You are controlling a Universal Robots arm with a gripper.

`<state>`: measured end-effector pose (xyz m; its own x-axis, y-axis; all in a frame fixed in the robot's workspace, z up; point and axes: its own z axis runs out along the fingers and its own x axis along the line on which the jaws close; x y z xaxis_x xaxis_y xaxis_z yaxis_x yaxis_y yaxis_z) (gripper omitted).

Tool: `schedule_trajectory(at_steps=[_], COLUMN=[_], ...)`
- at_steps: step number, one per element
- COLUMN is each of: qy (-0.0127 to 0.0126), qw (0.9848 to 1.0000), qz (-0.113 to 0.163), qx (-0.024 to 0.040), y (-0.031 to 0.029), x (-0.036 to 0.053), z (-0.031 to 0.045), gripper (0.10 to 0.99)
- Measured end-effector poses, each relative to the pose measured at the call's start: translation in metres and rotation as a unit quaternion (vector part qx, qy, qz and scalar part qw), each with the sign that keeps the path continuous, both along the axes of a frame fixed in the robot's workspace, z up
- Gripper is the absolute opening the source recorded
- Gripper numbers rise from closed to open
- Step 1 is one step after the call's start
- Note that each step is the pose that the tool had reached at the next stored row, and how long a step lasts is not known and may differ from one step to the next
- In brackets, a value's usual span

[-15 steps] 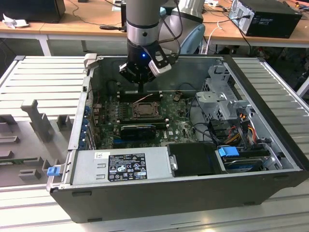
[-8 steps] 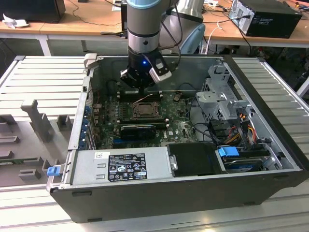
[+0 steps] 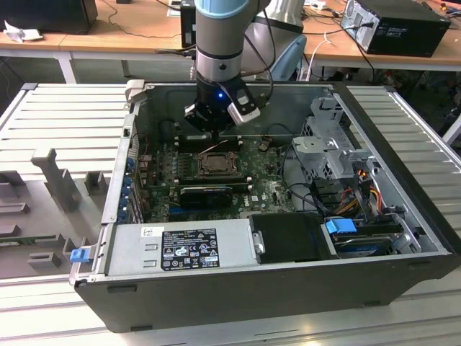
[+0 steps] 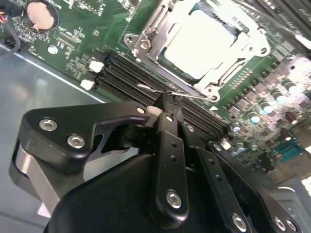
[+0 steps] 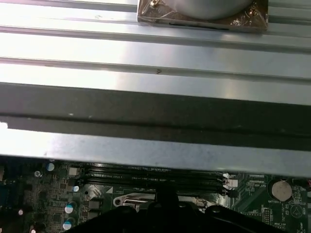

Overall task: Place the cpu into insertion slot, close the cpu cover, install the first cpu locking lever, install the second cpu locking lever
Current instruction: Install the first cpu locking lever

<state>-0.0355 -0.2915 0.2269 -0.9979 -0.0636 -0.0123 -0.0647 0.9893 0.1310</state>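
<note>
The cpu (image 4: 197,46), with a pale metal top, lies in the insertion slot (image 3: 215,164) on the green motherboard. The cpu cover (image 4: 147,42) lies flat around it as a metal frame. A thin wire locking lever (image 4: 194,95) runs along the socket's edge beside the black memory slots. In the exterior view a thin lever (image 3: 215,148) stands slanted above the socket. My gripper (image 4: 167,106) is shut, and its tips sit right at the wire lever; I cannot tell whether they pinch it. In the exterior view the gripper (image 3: 209,137) hangs just behind the socket.
The board sits deep in an open computer case (image 3: 108,194). Long black memory slots (image 4: 126,68) lie under the gripper. A power supply (image 3: 184,249), a drive cage (image 3: 335,137) and loose cables (image 3: 360,184) crowd the exterior view's front and right. A coin battery (image 4: 40,14) sits nearby.
</note>
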Motion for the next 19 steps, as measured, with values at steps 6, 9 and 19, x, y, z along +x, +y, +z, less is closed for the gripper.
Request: schedule_trajectory(at_steps=[6,9,19], qy=[0.0,0.0,0.0], qw=[1.0,1.0,1.0], qz=[0.0,0.0,-0.003], qx=[-0.0012,-0.0014,-0.0029], y=[0.001,0.001,0.001], x=[0.0085,0.0116,0.016], z=[-0.0063,-0.0094,-0.0176], gripper=[0.106,0.106,0.106])
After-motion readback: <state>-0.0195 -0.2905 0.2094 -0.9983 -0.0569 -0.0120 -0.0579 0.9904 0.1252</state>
